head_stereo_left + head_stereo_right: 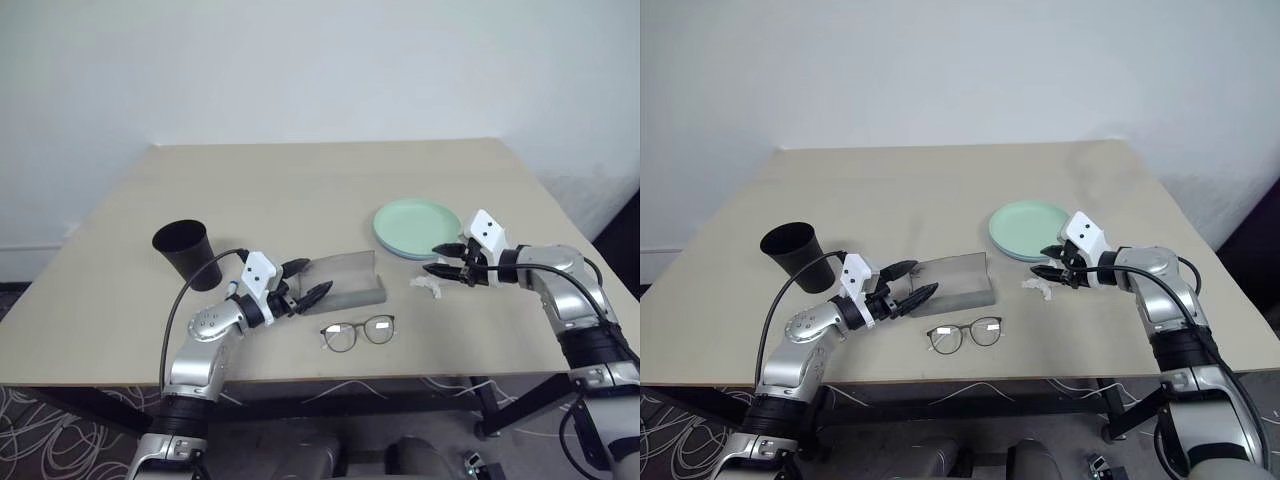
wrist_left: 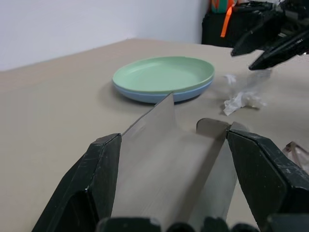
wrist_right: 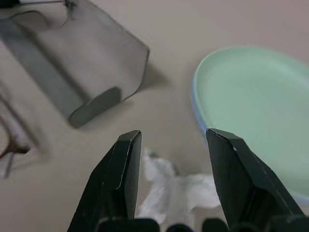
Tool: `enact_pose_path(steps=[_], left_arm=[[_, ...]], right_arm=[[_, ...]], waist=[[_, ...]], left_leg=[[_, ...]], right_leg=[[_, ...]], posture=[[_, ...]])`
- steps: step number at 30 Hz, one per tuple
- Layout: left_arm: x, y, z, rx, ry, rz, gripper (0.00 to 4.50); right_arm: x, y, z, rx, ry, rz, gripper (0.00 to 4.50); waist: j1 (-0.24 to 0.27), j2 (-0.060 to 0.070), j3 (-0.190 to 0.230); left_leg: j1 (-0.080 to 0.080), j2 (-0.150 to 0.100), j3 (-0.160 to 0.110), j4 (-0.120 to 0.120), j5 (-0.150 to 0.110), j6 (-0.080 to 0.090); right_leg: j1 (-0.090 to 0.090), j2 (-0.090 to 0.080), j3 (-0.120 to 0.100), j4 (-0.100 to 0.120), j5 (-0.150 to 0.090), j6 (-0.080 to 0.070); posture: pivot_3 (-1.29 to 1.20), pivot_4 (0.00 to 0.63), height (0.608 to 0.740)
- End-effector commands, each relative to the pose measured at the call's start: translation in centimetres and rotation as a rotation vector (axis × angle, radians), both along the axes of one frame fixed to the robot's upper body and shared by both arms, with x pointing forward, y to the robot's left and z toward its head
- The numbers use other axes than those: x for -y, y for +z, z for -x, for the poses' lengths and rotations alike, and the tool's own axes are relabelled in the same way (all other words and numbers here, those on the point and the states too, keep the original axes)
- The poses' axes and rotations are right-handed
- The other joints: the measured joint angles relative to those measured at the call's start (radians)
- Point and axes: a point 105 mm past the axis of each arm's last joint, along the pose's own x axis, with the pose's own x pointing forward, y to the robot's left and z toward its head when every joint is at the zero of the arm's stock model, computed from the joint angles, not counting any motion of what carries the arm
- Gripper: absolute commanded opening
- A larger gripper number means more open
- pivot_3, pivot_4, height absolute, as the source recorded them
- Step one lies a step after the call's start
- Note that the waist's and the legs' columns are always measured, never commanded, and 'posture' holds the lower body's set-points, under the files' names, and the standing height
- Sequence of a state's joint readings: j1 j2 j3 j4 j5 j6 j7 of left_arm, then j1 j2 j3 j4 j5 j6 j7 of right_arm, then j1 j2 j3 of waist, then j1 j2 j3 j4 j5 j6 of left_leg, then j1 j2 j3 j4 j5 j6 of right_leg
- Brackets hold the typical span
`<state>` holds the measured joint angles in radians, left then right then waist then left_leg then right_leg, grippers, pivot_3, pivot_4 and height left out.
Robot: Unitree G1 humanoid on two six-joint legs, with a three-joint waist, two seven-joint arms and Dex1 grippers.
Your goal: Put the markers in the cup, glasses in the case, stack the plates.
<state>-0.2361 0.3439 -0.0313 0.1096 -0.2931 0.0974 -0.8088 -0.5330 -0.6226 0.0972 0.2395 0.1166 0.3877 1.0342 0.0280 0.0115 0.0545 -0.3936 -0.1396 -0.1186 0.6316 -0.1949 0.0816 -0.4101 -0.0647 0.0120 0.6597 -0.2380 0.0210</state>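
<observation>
Plates (image 1: 418, 228) were already stacked, mint on blue, at table's right side, so that part looked done. Glasses (image 1: 358, 331) lay on the table (image 1: 300, 180) just in front of the open case (image 1: 350, 278), not yet in. Cup (image 1: 184, 251) stood at left; no markers seen, couldn't tell if inside. L gripper (image 1: 300, 281) was spread wide w/ its fingers either side of the case end. R gripper (image 1: 449, 260) was parted & empty, above a white crumpled scrap (image 1: 428, 286) beside the plates. Judged remaining: glasses into case.
</observation>
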Motion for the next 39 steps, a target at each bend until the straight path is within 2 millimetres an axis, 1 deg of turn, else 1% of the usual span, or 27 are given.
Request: enact_pose_path(steps=[1,5,9,15,18,20,28,29,32,34,36,37,39], left_arm=[[0.5,1.6,-0.2,0.058,-0.026,0.009,3.66],[0.6,1.7,-0.2,0.058,-0.031,0.009,3.66],[0.6,1.7,-0.2,0.059,-0.033,0.009,3.66],[0.6,1.7,-0.2,0.058,-0.029,0.007,3.66],[0.5,1.7,-0.1,0.059,-0.027,0.005,3.66],[0.5,1.6,-0.1,0.059,-0.026,0.004,3.66],[0.7,1.6,-0.2,0.061,-0.031,0.003,3.66],[0.7,1.7,-0.2,0.062,-0.033,0.003,3.66],[0.8,1.7,-0.3,0.063,-0.036,0.003,3.66],[0.8,1.7,-0.3,0.062,-0.038,0.002,3.66],[0.9,1.6,-0.3,0.061,-0.043,0.002,3.66],[0.9,1.6,-0.3,0.060,-0.045,0.002,3.66],[1.1,1.7,-0.4,0.062,-0.050,0.003,3.66]], right_arm=[[0.1,1.1,0.1,0.032,-0.034,-0.012,2.89],[0.5,0.2,-0.3,0.030,-0.097,0.003,4.21],[1.4,-1.7,-0.9,0.012,-0.172,0.060,4.21],[2.1,-3.7,-1.2,-0.042,-0.234,0.075,4.21],[2.1,-3.8,-1.1,-0.048,-0.237,0.074,3.63],[2.0,-3.7,-1.1,-0.050,-0.232,0.066,2.99],[1.7,-2.5,-0.8,-0.024,-0.188,0.055,0.16],[1.5,-1.6,-0.9,0.001,-0.171,0.043,0.07],[0.8,0.7,-1.2,0.070,-0.123,0.005,0.07],[0.7,1.9,-2.1,0.122,-0.132,-0.001,0.07],[0.6,2.6,-3.5,0.166,-0.165,0.009,0.07],[0.6,2.7,-3.9,0.176,-0.173,0.012,0.07],[0.4,2.7,-5.3,0.194,-0.199,0.029,0.07]], waist=[[0.001,0.000,0.000],[0.001,0.000,0.000],[0.003,0.000,0.000],[0.005,0.000,0.000],[0.005,0.000,0.000],[0.005,0.000,0.000],[0.005,0.000,0.000],[0.005,0.000,0.000],[0.005,0.000,0.000],[0.005,0.000,0.000],[0.001,0.000,0.000],[0.000,0.000,0.000],[0.000,0.000,0.000]], left_leg=[[0.000,0.000,0.000,0.000,0.000,0.000],[0.000,0.000,0.000,0.001,0.000,0.000],[0.000,0.000,0.000,0.002,0.000,0.000],[0.000,0.000,0.000,0.002,0.000,0.000],[0.000,0.000,0.000,0.002,0.000,0.000],[0.000,0.000,0.000,0.002,0.000,0.000],[0.000,0.000,0.000,0.002,0.000,0.000],[0.000,0.000,0.000,0.002,0.000,0.000],[-0.001,0.000,0.000,0.002,0.000,0.000],[0.000,0.000,0.000,0.002,0.000,0.000],[0.000,0.000,0.001,0.002,0.000,0.000],[0.000,0.000,0.001,0.002,0.000,0.000],[0.000,0.000,0.000,0.002,0.000,0.000]], right_leg=[[0.000,0.000,0.000,0.000,0.000,0.000],[0.000,0.000,0.000,0.000,0.001,0.001],[0.001,0.000,0.000,-0.001,0.001,0.001],[0.001,0.000,0.000,-0.001,0.001,0.000],[0.001,0.000,0.000,-0.001,0.001,0.001],[0.001,0.000,-0.001,-0.001,0.001,0.001],[0.001,0.000,-0.001,-0.001,0.001,0.001],[0.001,0.000,-0.001,-0.001,0.001,0.001],[0.001,0.000,-0.001,-0.001,0.001,0.001],[0.001,0.000,-0.001,-0.001,0.001,0.001],[0.000,0.000,0.000,-0.001,0.001,0.001],[0.001,0.000,0.000,-0.001,0.001,0.001],[0.001,0.000,-0.001,-0.001,0.002,0.001]], posture=[[0.00,0.000,0.736],[0.00,0.000,0.736],[0.00,0.000,0.736],[0.00,0.000,0.736],[0.00,0.000,0.736],[0.00,0.000,0.736],[0.00,0.000,0.736],[0.00,0.000,0.736],[0.00,0.000,0.736],[0.00,0.000,0.736],[0.00,0.000,0.736],[0.00,0.000,0.736],[0.00,0.000,0.736]])
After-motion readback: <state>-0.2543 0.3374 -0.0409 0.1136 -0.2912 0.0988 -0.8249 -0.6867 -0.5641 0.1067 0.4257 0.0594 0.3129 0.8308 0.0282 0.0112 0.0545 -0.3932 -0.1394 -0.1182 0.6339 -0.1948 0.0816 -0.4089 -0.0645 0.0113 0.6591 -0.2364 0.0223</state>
